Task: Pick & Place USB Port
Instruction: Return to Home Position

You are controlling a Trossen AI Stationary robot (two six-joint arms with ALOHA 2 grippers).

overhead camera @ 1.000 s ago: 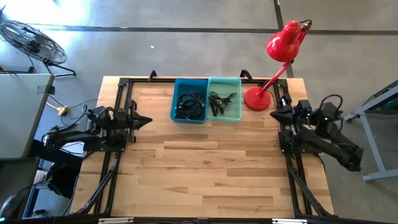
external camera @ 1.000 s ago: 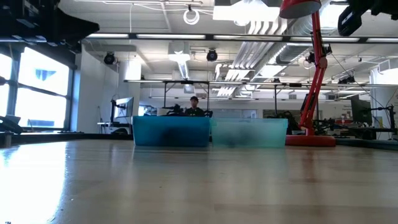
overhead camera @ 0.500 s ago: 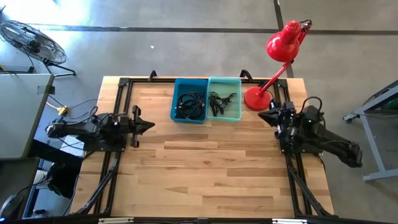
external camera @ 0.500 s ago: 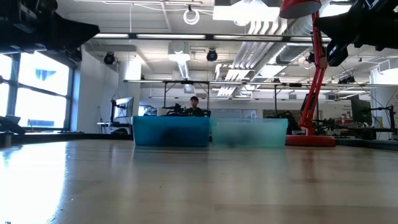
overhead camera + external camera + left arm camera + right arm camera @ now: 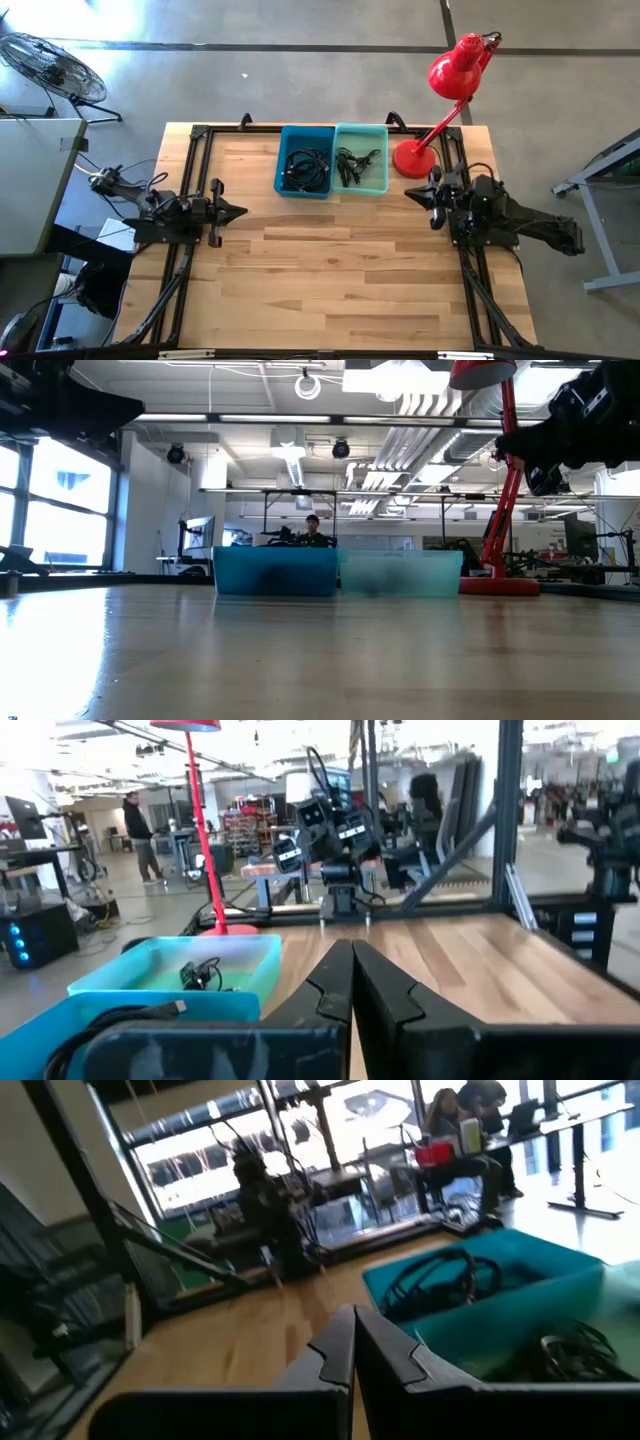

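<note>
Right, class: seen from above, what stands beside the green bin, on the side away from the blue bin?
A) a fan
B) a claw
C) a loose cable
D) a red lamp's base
D: the red lamp's base sits next to the green bin, opposite the blue bin.

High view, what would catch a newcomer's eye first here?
The bright red desk lamp at the table's far right corner stands out most. Next come the blue bin and green bin side by side at the middle of the far edge, each holding black cables. The left gripper and right gripper, both shut and empty, hang over the table's sides.
</note>
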